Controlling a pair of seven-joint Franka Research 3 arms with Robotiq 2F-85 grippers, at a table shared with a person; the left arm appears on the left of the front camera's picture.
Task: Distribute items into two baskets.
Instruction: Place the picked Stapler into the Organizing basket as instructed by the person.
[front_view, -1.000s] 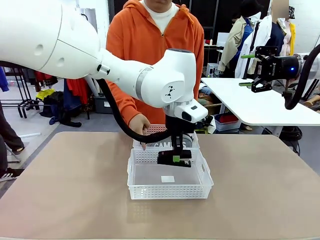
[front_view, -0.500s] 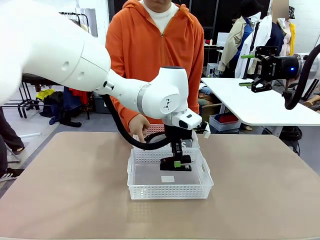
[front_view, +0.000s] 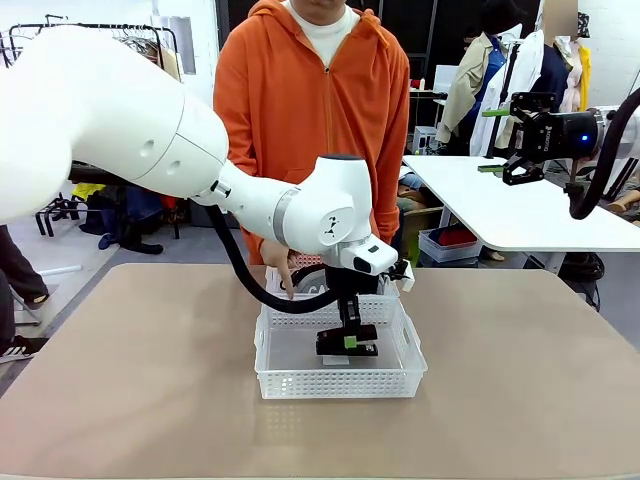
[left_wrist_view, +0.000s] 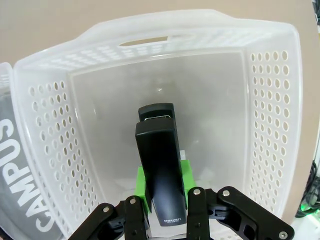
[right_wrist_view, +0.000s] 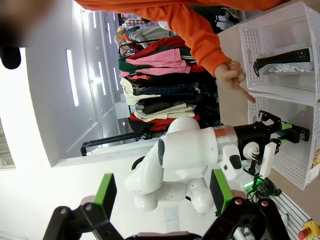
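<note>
My left gripper (front_view: 347, 341) is shut on the small black stapler (front_view: 348, 343), holding it low inside the near white lattice basket (front_view: 340, 382). In the left wrist view the stapler (left_wrist_view: 159, 165) sits between my green pads (left_wrist_view: 142, 186), pointing toward the basket's handle end (left_wrist_view: 150, 31). The grey pouch (left_wrist_view: 15, 190) with white "CAMPUS" lettering lies beside that basket. From the right wrist I see the pouch (right_wrist_view: 282, 62) lying in the far basket (right_wrist_view: 248, 45), with the near basket (right_wrist_view: 295, 172) beside it. My right gripper (front_view: 520, 133) hangs open, high at the right.
A person in an orange hoodie stands at the far side. Their hand (front_view: 283, 268) points a finger down at the far rim of the near basket. Bare tan tabletop (front_view: 130, 380) lies left, right and in front of the baskets.
My left gripper has lowered the stapler from above the rim deep into the near basket. The right arm has not moved.
</note>
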